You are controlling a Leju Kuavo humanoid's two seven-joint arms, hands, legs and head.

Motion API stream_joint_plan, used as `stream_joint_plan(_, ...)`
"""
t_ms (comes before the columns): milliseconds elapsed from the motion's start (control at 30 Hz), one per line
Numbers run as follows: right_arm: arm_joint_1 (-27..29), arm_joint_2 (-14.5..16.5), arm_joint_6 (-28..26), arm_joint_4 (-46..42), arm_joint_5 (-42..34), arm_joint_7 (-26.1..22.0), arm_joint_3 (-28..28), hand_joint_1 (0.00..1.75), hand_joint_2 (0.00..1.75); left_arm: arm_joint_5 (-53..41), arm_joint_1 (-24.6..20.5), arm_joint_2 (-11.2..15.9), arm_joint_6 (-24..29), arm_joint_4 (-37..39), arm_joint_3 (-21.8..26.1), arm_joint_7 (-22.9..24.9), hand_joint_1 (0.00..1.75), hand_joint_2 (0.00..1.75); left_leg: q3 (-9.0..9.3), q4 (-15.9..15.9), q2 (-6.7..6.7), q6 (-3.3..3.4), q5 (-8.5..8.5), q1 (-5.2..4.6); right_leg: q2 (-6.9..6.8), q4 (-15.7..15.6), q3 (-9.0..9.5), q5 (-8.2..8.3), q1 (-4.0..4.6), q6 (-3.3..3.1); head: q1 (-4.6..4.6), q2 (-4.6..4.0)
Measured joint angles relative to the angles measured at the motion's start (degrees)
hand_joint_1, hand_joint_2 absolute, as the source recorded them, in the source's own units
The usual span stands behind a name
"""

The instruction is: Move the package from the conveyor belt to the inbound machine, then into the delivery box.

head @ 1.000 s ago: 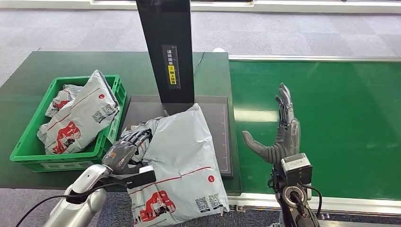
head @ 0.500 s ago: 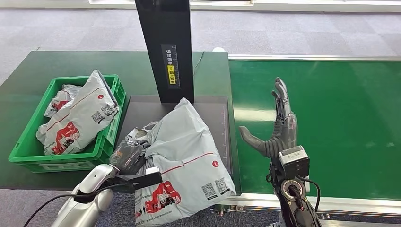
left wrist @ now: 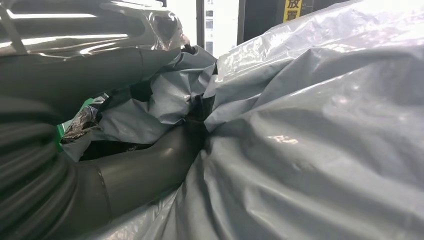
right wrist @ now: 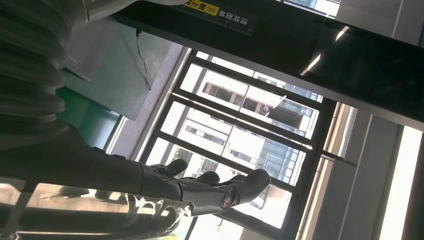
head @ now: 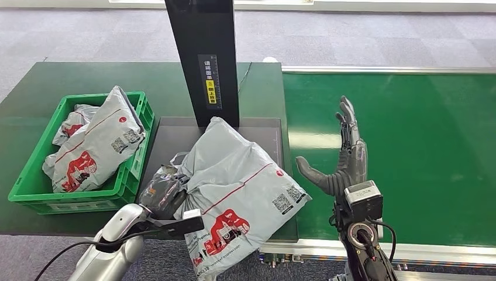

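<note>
Package (head: 240, 193) swung rightward by left hand (head: 164, 192), black post (head: 205, 58) behind

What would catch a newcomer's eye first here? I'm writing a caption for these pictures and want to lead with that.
First the big grey package, gripped at its crumpled edge by the left hand and lying tilted across the dark scanner plate, hanging past the table's near edge. Next the right hand, open and upright over the bare green conveyor belt. Then the green crate at left, full of similar packages.
</note>
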Motion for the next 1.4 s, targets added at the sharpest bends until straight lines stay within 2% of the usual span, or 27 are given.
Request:
stream_joint_plan(467, 0.1, 0.0, 0.0, 0.0, 0.0, 0.0, 0.0, 0.00, 1.75, 0.0, 0.0, -0.2, 1.3, 0.0, 0.0, -0.7, 1.75, 1.75, -0.05, 0.0, 0.01, 0.00, 0.00, 0.00, 0.02, 0.0, -0.06, 0.00, 0.00, 0.00, 0.00, 0.00)
stream_joint_plan(567, 0.4, 0.0, 0.0, 0.0, 0.0, -0.1, 0.0, 0.00, 1.75, 0.5, 0.0, -0.4, 7.7, -0.6, 0.0, -3.5, 1.75, 1.75, -0.09, 0.0, 0.03, 0.00, 0.00, 0.00, 0.03, 0.0, -0.12, 0.01, 0.00, 0.00, -0.01, 0.00)
stream_joint_plan(833, 2.5, -0.3, -0.7, -0.5, -1.0, -1.4, 0.0, 0.00, 1.75, 7.8, 0.3, -1.3, 33.8, -10.7, 0.9, -17.3, 1.75, 1.75, -0.27, 0.0, 0.09, -0.01, 0.00, 0.01, 0.06, 0.0, -0.28, 0.01, 0.01, 0.00, 0.00, 0.00)
stream_joint_plan(933, 3.4, -1.4, -2.2, -0.6, -2.8, -3.0, 0.0, 0.00, 1.75, 12.6, 2.0, -2.8, 37.4, -21.6, 5.8, -24.5, 1.75, 1.75, -0.38, 0.0, 0.15, 0.00, 0.00, 0.01, 0.14, 0.0, -0.38, 0.02, 0.01, 0.00, 0.02, 0.00)
stream_joint_plan(1067, 4.9, -2.9, -3.3, -0.7, -4.0, -4.3, -0.1, 0.00, 1.75, 16.7, 3.1, -3.5, 37.7, -33.4, 14.3, -26.6, 1.75, 1.75, -0.40, 0.0, 0.14, -0.01, -0.02, 0.02, 0.15, 0.0, -0.43, 0.01, 0.02, -0.01, -0.01, 0.00)
stream_joint_plan(1233, 5.8, -3.3, -3.7, -1.3, -4.1, -4.4, 0.0, 0.00, 1.75, 16.7, 3.0, -4.4, 37.7, -39.5, 18.5, -26.7, 1.75, 1.75, -0.38, 0.0, 0.17, -0.02, -0.01, 0.03, 0.18, 0.0, -0.41, 0.02, 0.03, -0.02, -0.01, 0.00)
stream_joint_plan(1400, 6.1, -3.4, -4.3, -1.9, -3.9, -4.3, 0.0, 0.00, 1.75, 15.7, 2.3, -5.3, 37.7, -40.6, 22.3, -26.7, 1.75, 1.75, -0.36, 0.0, 0.16, -0.02, 0.01, 0.02, 0.18, 0.0, -0.39, 0.04, 0.02, -0.02, 0.00, 0.00)
